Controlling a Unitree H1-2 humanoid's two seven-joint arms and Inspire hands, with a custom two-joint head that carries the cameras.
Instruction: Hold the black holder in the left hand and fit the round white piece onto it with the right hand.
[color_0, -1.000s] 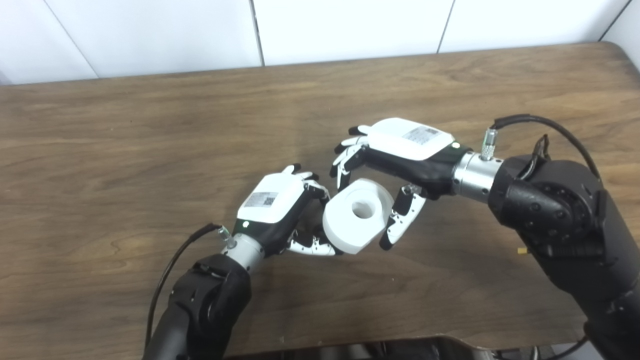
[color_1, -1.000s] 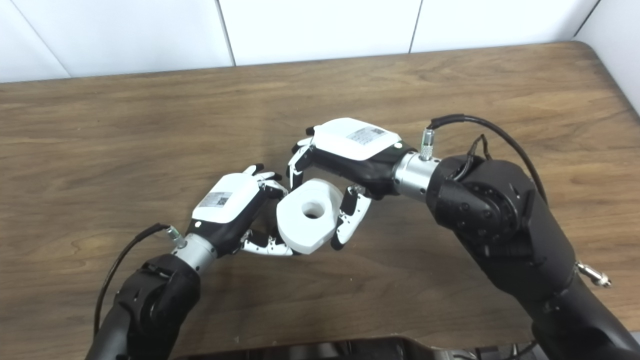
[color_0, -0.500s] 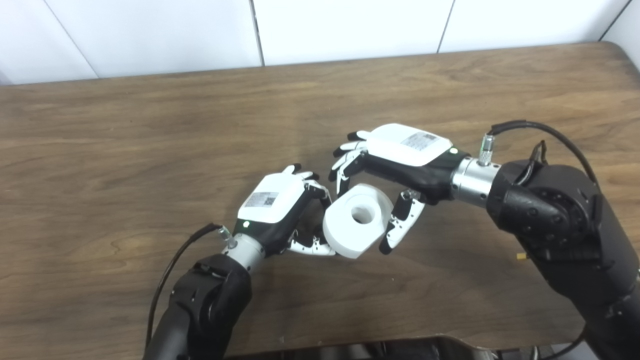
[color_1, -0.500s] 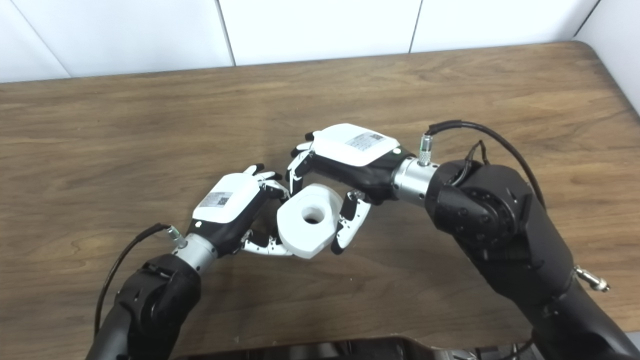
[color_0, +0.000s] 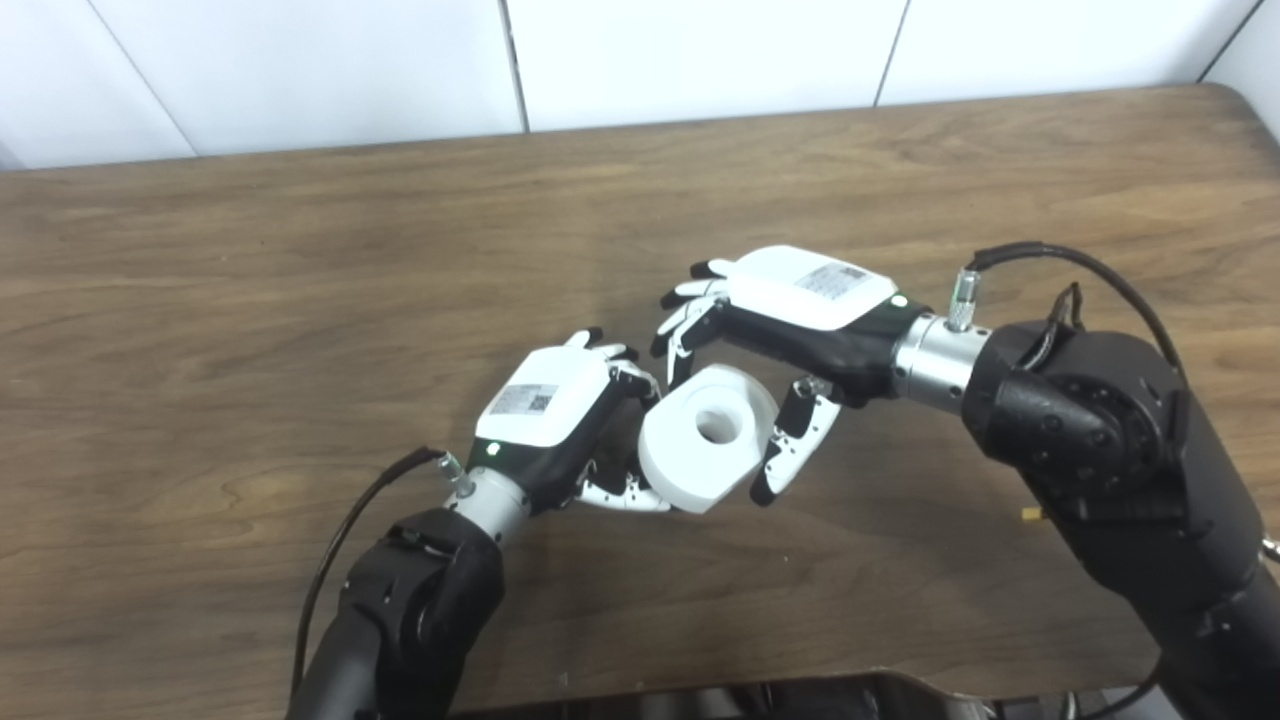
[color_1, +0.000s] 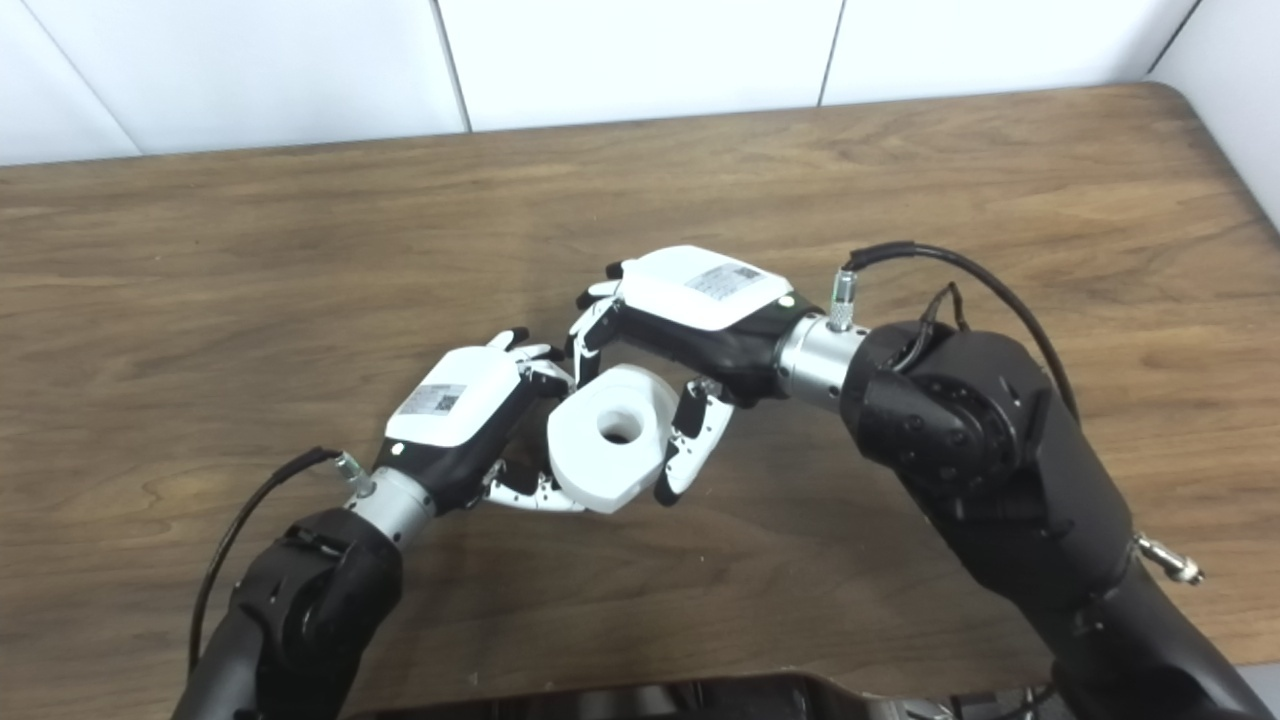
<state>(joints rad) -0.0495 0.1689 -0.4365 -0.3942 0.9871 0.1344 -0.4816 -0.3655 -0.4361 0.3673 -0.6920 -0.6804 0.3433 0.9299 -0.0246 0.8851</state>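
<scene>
Comparing this moment with 1 second ago, the right hand (color_0: 775, 340) has shifted toward 9 o'clock, carrying the round white plastic piece with a centre hole (color_0: 708, 435) closer against the left hand (color_0: 560, 420). The wooden brown table (color_0: 250, 300) and the left hand have not moved.

Right hand: curled around the white piece, fingers (color_0: 680, 335) over its 12 o'clock edge, thumb (color_0: 790, 450) against its 3 o'clock side.

Left hand: closed, fingers wrapped inward at the piece's 9 o'clock edge. The black holder cannot be seen in either view; it is presumably hidden inside this hand and behind the white piece, so what the fingers clamp cannot be confirmed.

The white piece sits between the 2 hands, above the table near its centre, hole facing up toward the cameras, its 9 o'clock rim touching the left fingertips (color_1: 540, 372).

Assessment: fitting appears under way, with the piece being pressed sideways toward the holder. Seating cannot be verified, since the joint is hidden.
</scene>
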